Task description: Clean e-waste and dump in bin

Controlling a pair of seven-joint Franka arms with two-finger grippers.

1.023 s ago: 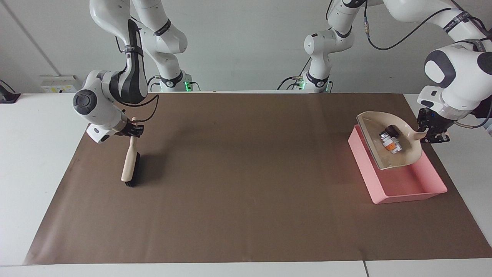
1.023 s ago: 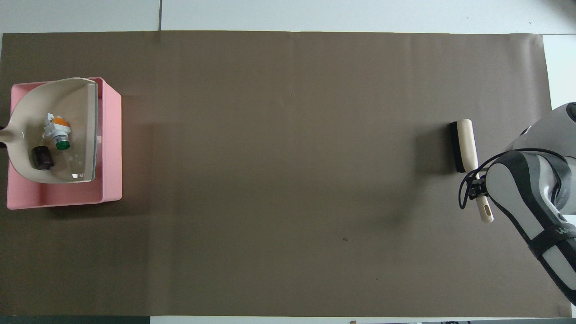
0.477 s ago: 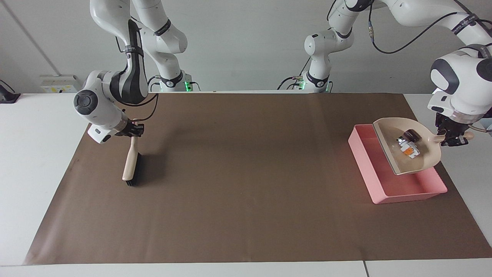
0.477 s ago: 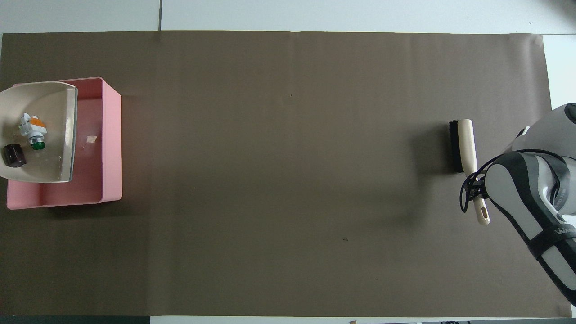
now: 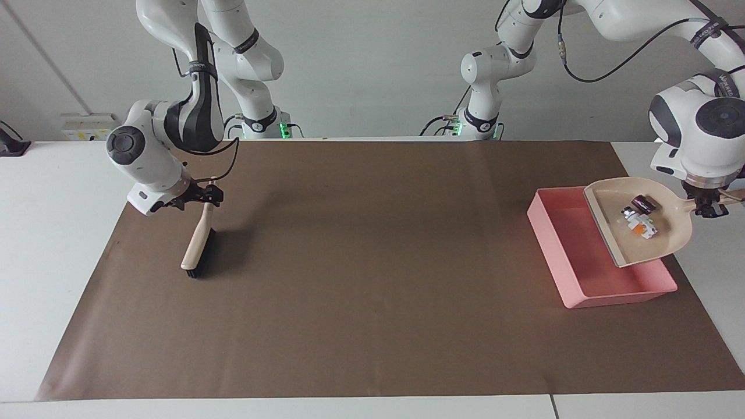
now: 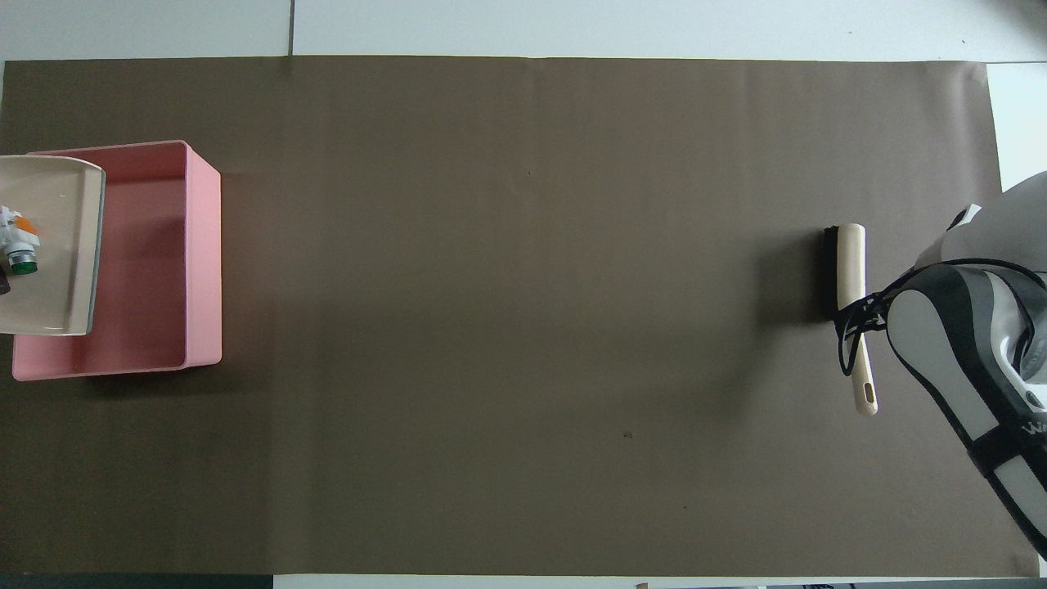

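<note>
The left pincer (image 5: 708, 207) grips the handle of the beige dustpan (image 5: 663, 238), holding it raised over the pink bin's (image 5: 559, 256) edge at the left arm's end of the counter (image 5: 58, 233), likely so its open lip can tip inward. The e-waste (image 5: 639, 216), one blocky black bit and one white-grey bit with orange and green, lies in the smooth plastic pan. The waiting right pincer (image 5: 205, 194) is open above the brush (image 5: 197, 249) handle, bristles resting on the matte brown mat (image 5: 372, 291).
</note>
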